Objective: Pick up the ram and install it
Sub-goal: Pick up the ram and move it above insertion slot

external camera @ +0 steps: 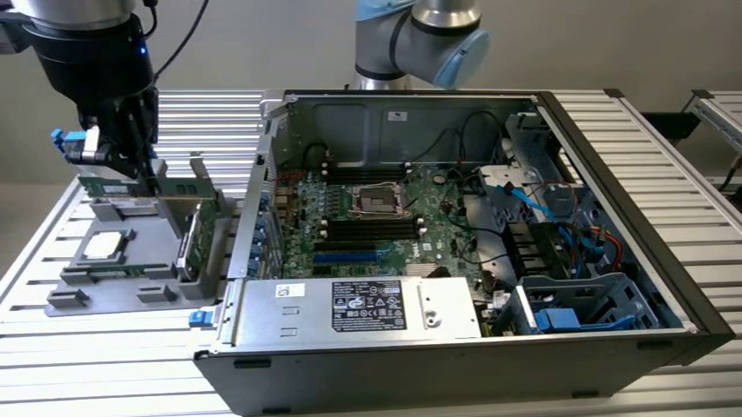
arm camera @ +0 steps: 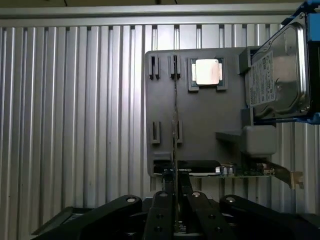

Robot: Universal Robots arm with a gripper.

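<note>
At the exterior view's left, the gripper (external camera: 130,169) hung over a gray tray (external camera: 145,248), nearly closed on the ram (external camera: 104,184). An open computer case (external camera: 649,261) with its motherboard (external camera: 371,217) sat at the right. The wrist view added a silver hard drive (arm camera: 277,75) and a square processor (arm camera: 207,72) on the tray. The ram was a thin green stick, edge-on between the fingers (arm camera: 161,210), and everything rested on a slatted metal table (external camera: 104,365).

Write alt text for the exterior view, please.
The robot's claw grips the ram, a thin green stick, at a grey parts tray on the exterior view's left; an open computer case with its motherboard exposed lies beside it.
</note>
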